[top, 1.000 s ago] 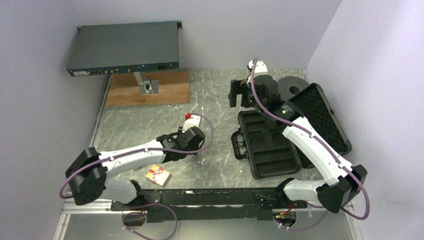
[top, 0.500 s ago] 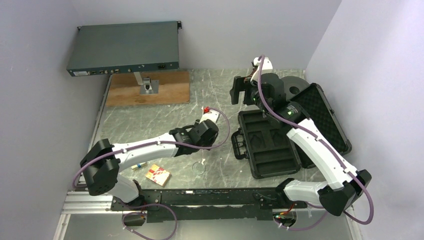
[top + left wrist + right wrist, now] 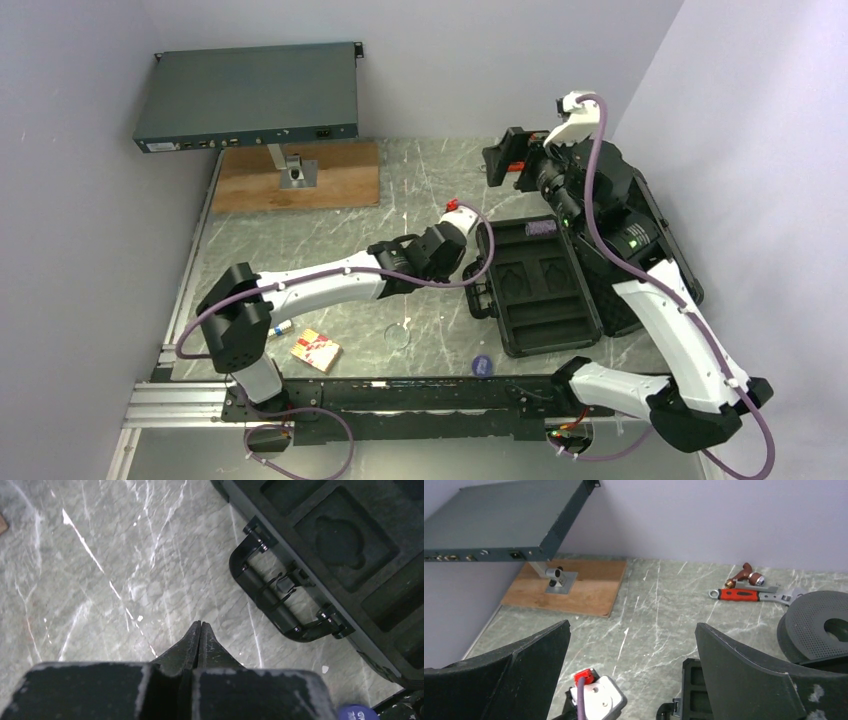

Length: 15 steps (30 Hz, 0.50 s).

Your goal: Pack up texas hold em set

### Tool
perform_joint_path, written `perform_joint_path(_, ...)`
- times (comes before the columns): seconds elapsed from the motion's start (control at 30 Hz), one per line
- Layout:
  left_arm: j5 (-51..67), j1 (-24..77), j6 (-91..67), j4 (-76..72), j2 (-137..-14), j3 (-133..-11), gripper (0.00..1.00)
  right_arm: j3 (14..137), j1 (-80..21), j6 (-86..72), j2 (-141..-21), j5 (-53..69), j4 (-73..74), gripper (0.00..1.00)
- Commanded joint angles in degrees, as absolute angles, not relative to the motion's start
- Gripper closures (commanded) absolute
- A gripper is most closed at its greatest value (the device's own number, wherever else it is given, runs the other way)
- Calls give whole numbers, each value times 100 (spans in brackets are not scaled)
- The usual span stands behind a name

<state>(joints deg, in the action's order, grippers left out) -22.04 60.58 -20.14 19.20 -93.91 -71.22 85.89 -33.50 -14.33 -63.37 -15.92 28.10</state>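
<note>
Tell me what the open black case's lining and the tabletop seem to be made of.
Case lining: likely foam, matte black, with shaped cutouts sunk into it. Tabletop: grey, white-veined, slightly glossy; looks like marble, though it could be a printed laminate.

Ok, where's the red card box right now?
In the top view the red card box lies flat on the table near the front edge on the left side, with the clear disc just to its right, well outside the case.
</note>
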Motion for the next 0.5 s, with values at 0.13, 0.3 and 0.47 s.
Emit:
perform_joint_path(0.13,-1790,6146,-1745,1807,-9302,-7175,73,8224,-3331,-1341,-5981,-1695,2575,0)
perform_joint_path(0.3,-1084,6398,-1047,1231,-8561,-6314,34,7967,-3322,-1459,-6012,-1640,2540,0)
perform_joint_path(0.47,-15,6798,-273,890,-8234,-5918,28,8013,-3325,-1527,-6157,-1477,2607,0)
